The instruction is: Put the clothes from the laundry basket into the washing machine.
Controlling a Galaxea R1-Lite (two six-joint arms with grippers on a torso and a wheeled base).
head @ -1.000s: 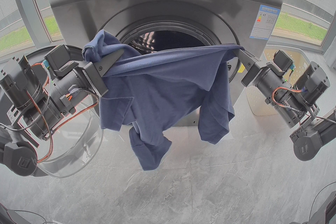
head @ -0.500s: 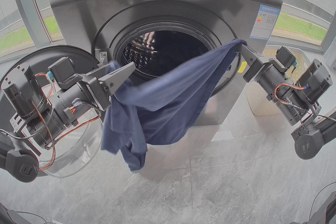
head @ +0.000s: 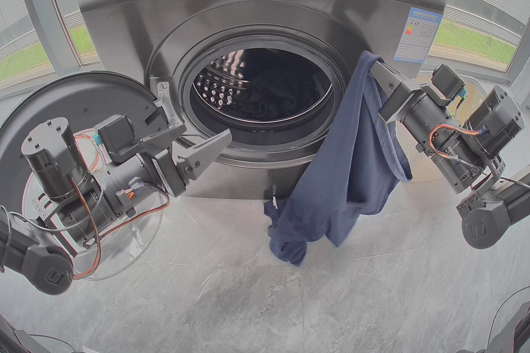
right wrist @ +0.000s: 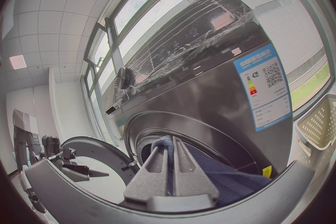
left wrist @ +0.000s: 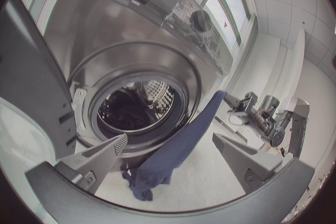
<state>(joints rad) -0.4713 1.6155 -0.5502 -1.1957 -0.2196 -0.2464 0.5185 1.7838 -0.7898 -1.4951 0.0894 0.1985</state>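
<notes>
Blue shirt (head: 353, 166) hung straight down from the right tool (head: 381, 74), which was clenched on its edge just beside the drum (head: 259, 86) rim. Its tail maybe brushed the floor (head: 309, 310), hard to tell. I'd swing that tool deep inside before releasing. A second earlier the left tool (head: 205, 132) gripped the other end; now it sat released and lower.

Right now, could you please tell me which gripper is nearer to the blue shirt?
Right. The right gripper holds the blue shirt by its top edge; the left gripper, jaws open, sits apart from it before the open door.
</notes>
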